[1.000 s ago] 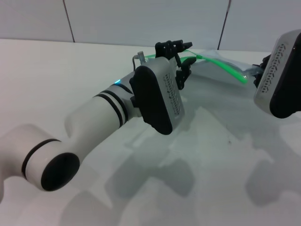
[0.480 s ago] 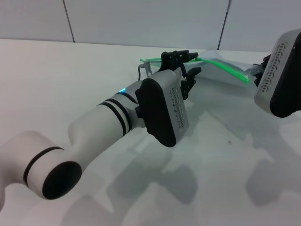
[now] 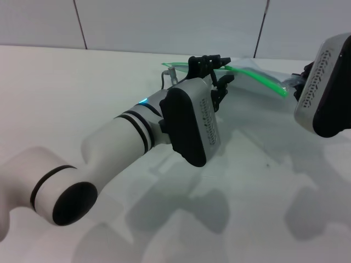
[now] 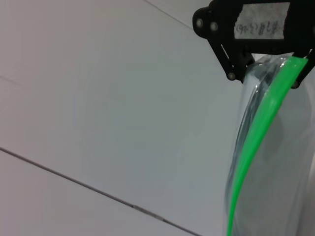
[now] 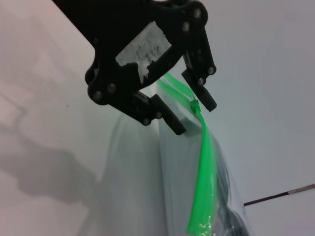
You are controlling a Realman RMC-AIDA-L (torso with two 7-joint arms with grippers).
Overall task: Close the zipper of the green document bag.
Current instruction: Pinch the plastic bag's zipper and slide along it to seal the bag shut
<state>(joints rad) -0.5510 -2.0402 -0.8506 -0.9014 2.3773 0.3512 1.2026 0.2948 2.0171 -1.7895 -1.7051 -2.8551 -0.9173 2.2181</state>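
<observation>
Head view: our left gripper [image 3: 218, 71], open around the zipper [image 3: 258, 78], has slid slightly right; our right gripper [image 5: 189, 108] pinches the green document bag [image 5: 192, 177].

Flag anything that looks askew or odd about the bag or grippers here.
The translucent pale plastic document bag is not lying flat: its bright green zipper strip arches up off the white table, held by the right gripper, so the pouch bulges. Nothing looks torn or spilled.
</observation>
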